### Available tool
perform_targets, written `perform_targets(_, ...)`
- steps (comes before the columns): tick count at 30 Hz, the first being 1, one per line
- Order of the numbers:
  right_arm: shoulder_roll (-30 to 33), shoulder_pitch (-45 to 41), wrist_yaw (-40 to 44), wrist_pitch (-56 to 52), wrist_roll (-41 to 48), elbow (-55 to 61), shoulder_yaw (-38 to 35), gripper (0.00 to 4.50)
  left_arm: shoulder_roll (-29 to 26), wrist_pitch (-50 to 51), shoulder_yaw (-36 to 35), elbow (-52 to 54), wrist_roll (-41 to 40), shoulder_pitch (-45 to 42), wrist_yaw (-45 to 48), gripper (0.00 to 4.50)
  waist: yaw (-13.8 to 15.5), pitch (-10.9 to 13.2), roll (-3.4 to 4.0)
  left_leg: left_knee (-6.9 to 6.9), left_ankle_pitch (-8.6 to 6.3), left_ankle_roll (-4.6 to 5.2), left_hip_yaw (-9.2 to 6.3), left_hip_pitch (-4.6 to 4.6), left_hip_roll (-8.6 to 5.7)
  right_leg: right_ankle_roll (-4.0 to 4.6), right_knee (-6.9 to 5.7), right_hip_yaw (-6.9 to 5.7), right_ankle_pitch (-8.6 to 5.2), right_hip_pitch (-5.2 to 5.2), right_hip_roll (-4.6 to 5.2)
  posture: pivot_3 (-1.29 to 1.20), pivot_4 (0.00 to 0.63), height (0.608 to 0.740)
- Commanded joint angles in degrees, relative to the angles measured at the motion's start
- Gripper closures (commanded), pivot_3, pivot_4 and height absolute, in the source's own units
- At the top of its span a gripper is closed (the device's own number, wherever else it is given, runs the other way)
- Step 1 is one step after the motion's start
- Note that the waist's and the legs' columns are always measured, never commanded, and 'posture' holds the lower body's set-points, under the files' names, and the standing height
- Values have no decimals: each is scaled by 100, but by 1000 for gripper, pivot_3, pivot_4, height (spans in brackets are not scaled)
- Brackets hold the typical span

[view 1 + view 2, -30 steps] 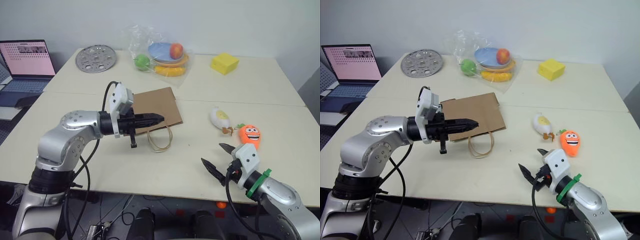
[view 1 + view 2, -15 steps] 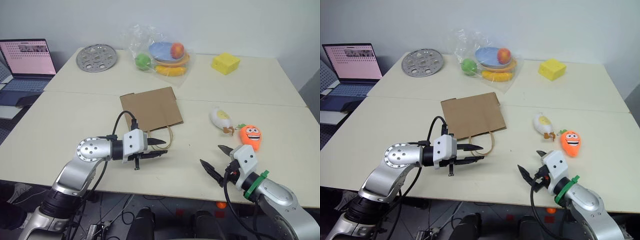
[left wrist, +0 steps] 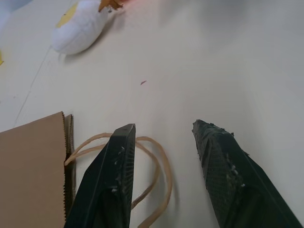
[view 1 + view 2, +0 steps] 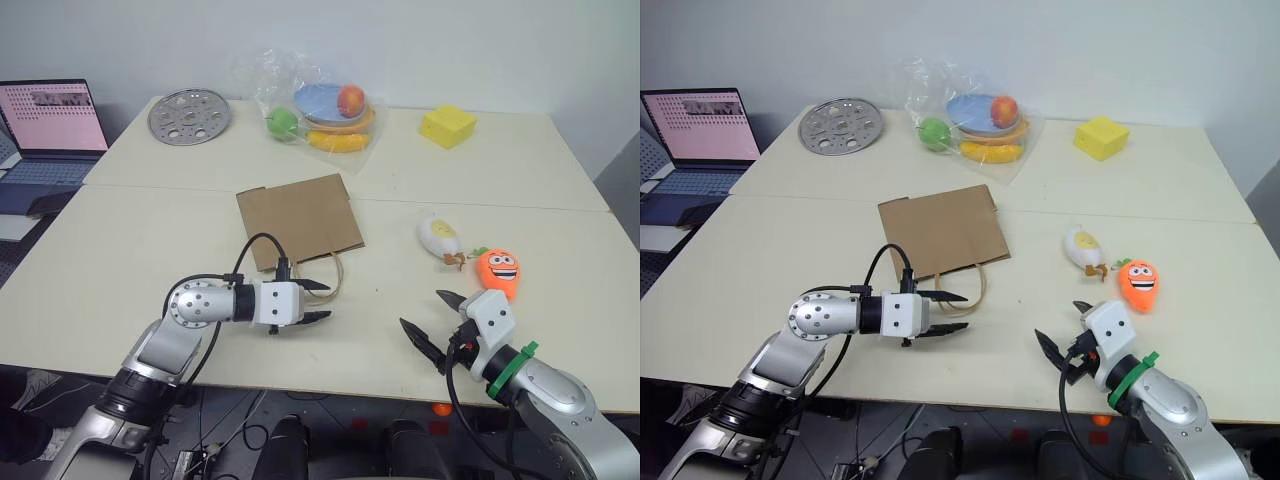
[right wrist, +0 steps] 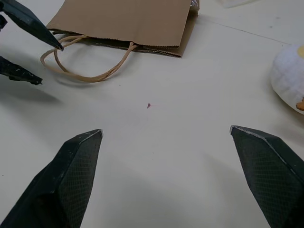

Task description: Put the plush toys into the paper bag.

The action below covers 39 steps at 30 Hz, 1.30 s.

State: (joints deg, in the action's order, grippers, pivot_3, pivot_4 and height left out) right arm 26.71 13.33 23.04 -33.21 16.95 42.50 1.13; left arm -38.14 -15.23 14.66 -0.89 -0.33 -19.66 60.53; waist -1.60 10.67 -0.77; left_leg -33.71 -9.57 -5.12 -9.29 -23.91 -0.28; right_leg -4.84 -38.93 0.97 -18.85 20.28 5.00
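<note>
1. You are looking down on a pale cream table [image 4: 560, 190], made of two tops pushed together, with a seam running across behind the paper bag [image 4: 298, 220]. A plain light wall stands behind it.
2. The brown paper bag lies flat near the middle, its looped cord handles [image 4: 322, 280] pointing toward you.
3. Your left gripper [image 4: 318, 301] hovers low beside those handles, jaws partly apart and holding nothing; one fingertip [image 3: 124, 135] sits over the loop.
4. Your right gripper [image 4: 432, 322] waits near the front edge, jaws spread wide and empty.
5. The white-and-yellow plush toy [image 4: 439, 237] and the orange carrot toy [image 4: 498, 270] lie side by side to the right of the bag, just beyond your right gripper.
6. At the back sit a round metal plate [image 4: 190, 116], a clear bag of plastic fruit [image 4: 320, 110] and a yellow sponge block [image 4: 448, 126].
7. A laptop [image 4: 50, 130] stands off the far left edge.
8. Bare tabletop lies between the bag and the toys.
</note>
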Motion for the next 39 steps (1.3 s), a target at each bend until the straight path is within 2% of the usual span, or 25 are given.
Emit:
perform_targets(1,4,-19,-44,0,27,265,-84,0,-11,-290,-16,-68,99,-100,-67,2422,0,0,0,0,0,0,0,0,0,0,0,1,0,0,0,0,150,740)
perform_targets(12,-20,-81,-86,-77,37,267,-40,0,-8,-873,1,-767,690,-262,-407,2422,-3,0,0,0,0,0,0,0,-1,-3,0,0,1,0,0,0,150,740)
perform_targets(15,-25,-81,-88,-80,36,272,-31,0,37,-895,-35,-784,519,-277,-373,2998,-3,0,0,0,0,0,0,0,0,-3,0,0,1,0,0,0,150,740)
perform_targets(20,-14,-65,-72,-65,31,261,-36,0,79,-865,-42,-675,234,-263,-249,4470,-4,0,0,0,0,0,-1,0,0,-4,0,0,2,0,0,0,150,740)
perform_targets(23,-10,-58,-62,-63,32,264,-28,0,138,-795,-64,-549,-14,-259,-152,4470,-4,0,0,0,0,0,0,0,0,-4,0,0,2,-1,0,0,150,740)
perform_targets(26,-4,-31,-52,-44,24,247,-35,0,230,111,-200,-196,-760,-270,73,4470,-7,0,0,0,0,0,0,-1,0,-4,0,0,2,-1,0,0,150,740)
perform_targets(29,-10,-45,-57,-54,34,254,-42,0,124,2771,-580,424,-2279,-554,154,4470,-17,1,-2,0,0,0,-2,0,0,-4,-3,-1,2,-1,0,0,150,740)
perform_targets(32,-25,-81,-61,-62,34,239,-7,0,-117,4454,-889,589,-3245,-884,332,4470,-25,3,-4,-1,0,1,-8,0,1,-6,-6,-6,1,-1,0,0,150,740)
perform_targets(34,-24,-104,-48,-56,30,232,32,0,-230,4879,-1001,545,-3467,-995,458,4470,-26,3,-3,-1,0,1,-7,1,0,-9,-5,-6,-1,-1,-1,0,150,740)
perform_targets(39,-30,-212,-42,-101,41,214,84,0,-281,5147,-1123,372,-3482,-1153,558,4470,-26,4,-5,1,0,0,-6,0,0,-11,-4,-6,-2,1,-1,0,150,740)
